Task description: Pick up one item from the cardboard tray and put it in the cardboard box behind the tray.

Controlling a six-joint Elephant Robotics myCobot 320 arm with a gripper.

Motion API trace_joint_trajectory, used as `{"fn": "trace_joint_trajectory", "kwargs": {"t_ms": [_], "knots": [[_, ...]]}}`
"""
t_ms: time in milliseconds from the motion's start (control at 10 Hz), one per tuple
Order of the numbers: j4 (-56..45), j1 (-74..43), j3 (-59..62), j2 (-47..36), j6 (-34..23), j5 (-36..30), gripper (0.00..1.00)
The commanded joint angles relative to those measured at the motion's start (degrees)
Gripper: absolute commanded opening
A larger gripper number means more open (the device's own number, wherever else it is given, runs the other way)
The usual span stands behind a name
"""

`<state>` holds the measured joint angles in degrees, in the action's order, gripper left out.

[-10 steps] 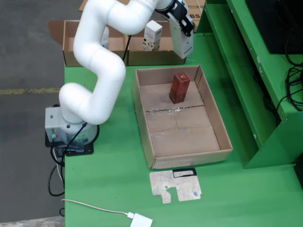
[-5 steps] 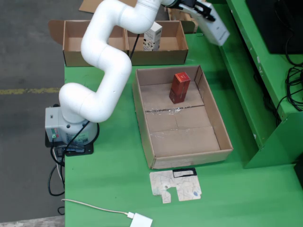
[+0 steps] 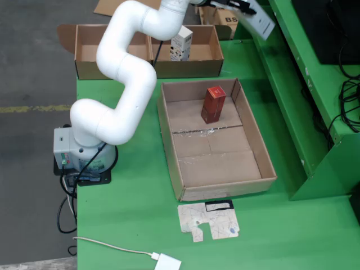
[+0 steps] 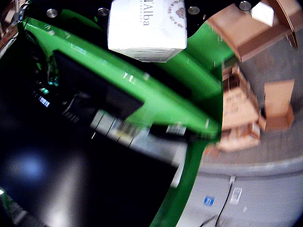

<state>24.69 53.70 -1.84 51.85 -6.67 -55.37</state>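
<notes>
My gripper (image 3: pixel 241 5) is at the top right of the fixed view, beyond the table over the green shelving, shut on a white carton (image 3: pixel 260 21). The wrist view shows that carton (image 4: pixel 147 26) close up at the top, with printed lettering; the fingers themselves are hidden. A red carton (image 3: pixel 213 103) stands upright at the far end of the open cardboard tray (image 3: pixel 170 126). Behind the tray is a cardboard box (image 3: pixel 191 68) with another white carton (image 3: pixel 181 44) standing in it.
A second, seemingly empty cardboard box (image 3: pixel 90 68) sits left of the first. The arm's base (image 3: pixel 84 153) stands at the table's left edge. A flat cardboard scrap (image 3: pixel 209 220) and a white adapter with its cable (image 3: pixel 167 262) lie in front. Green shelving (image 3: pixel 304 84) runs along the right.
</notes>
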Motion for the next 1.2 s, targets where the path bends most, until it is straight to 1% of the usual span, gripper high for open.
{"fn": "trace_joint_trajectory", "kwargs": {"t_ms": [0,100,200,1100], "knots": [[4.64,1.49,1.84,-2.18,-4.15,0.75,0.00],[4.63,1.50,1.84,-2.18,-3.97,0.76,0.00],[4.63,3.42,1.84,-3.23,-5.18,0.76,0.00],[4.63,8.24,1.84,-4.42,-8.91,0.76,0.00]]}}
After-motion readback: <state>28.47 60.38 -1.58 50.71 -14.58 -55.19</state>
